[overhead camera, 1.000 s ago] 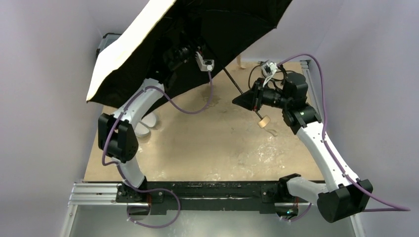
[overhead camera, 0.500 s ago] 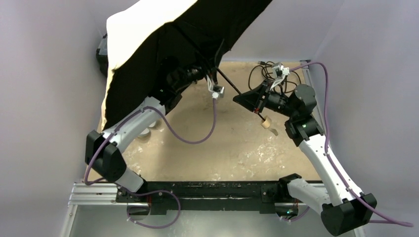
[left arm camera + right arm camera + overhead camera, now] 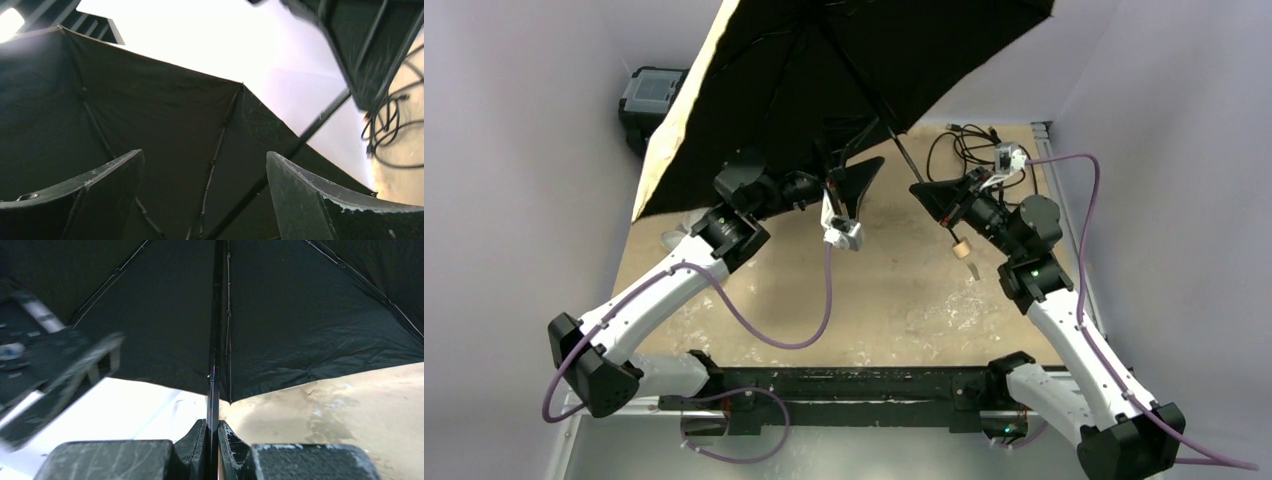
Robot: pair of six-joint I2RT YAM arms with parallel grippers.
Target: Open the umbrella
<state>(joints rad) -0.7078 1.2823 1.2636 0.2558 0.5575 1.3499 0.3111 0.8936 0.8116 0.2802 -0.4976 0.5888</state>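
The umbrella [image 3: 844, 60] is spread open over the back of the table, showing its black lining and ribs, with a tan edge at the left. Its thin black shaft [image 3: 908, 165] slants down to the pale wooden knob [image 3: 961, 246]. My right gripper [image 3: 934, 203] is shut on the shaft just above the knob; the right wrist view shows the shaft [image 3: 215, 340] pinched in that gripper [image 3: 212, 427] under the canopy [image 3: 300, 315]. My left gripper [image 3: 862, 172] hangs open under the canopy, left of the shaft. Nothing lies between the fingers of this gripper [image 3: 204, 154]; lining [image 3: 165, 115] and shaft [image 3: 320, 117] lie beyond.
A black toolbox [image 3: 652, 95] stands at the back left, partly under the canopy. A tangle of black cables [image 3: 959, 145] lies at the back right of the tan table [image 3: 894, 300]. Something pale [image 3: 674, 240] lies by the left arm's elbow. Pale walls close in on both sides.
The left gripper has opened wide and come down and right from the canopy's underside. The canopy has swung from the left to sit spread above the table. The right gripper still holds the shaft.
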